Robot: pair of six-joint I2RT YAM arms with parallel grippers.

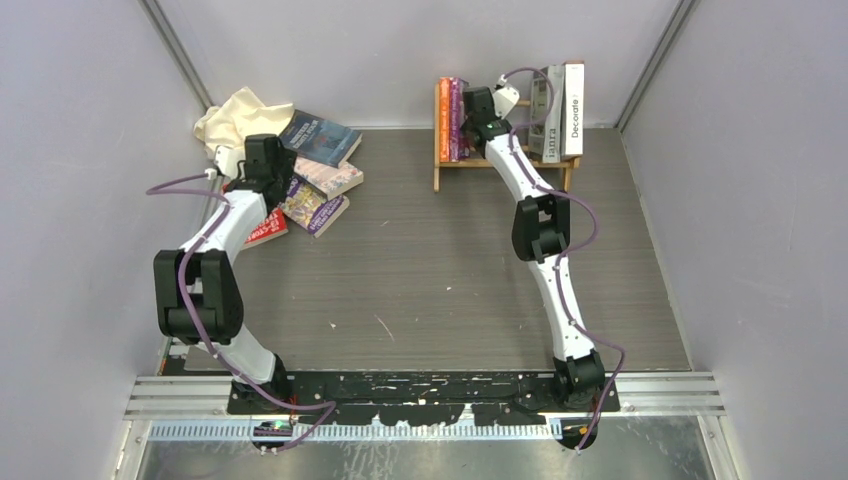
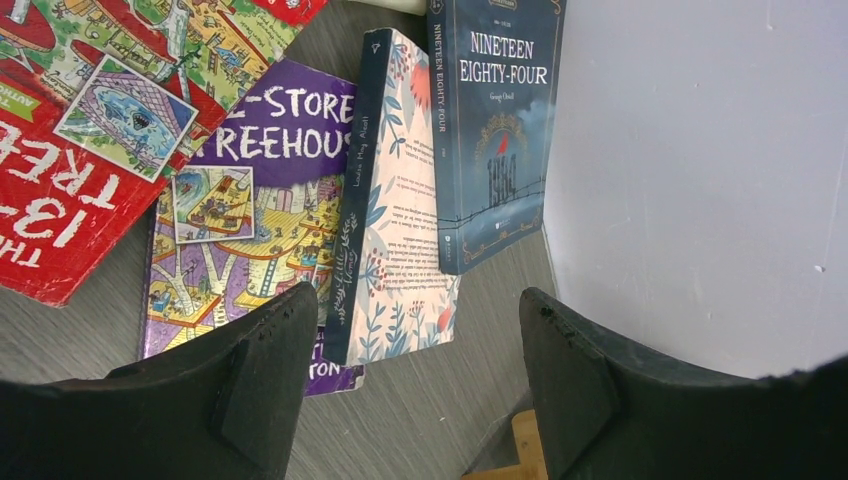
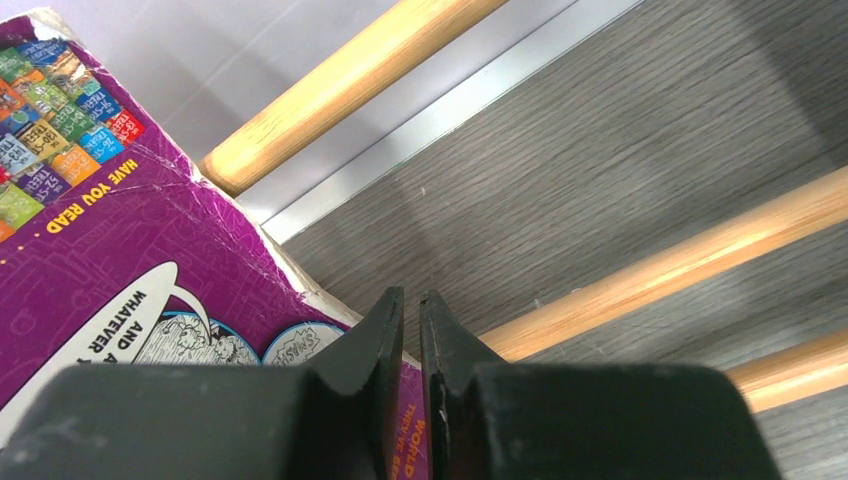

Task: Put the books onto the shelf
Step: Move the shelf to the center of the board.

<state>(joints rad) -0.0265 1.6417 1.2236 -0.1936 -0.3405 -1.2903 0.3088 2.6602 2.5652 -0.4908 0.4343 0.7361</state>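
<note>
Books: task partly done. The shelf (image 1: 437, 150) at the far side of the worktop (image 1: 450, 270) holds orange and purple books (image 1: 452, 120) at its left end and white-grey books (image 1: 560, 110) at its right, with the middle open. Four remain piled far left: dark blue book (image 2: 495, 130), floral book (image 2: 400, 230), treehouse book (image 2: 260, 200), red book (image 2: 90, 150). My left jaws hang released over that pile. My right jaws are near-clenched against the shelved purple book (image 3: 150, 250), with no clear grip.
</note>
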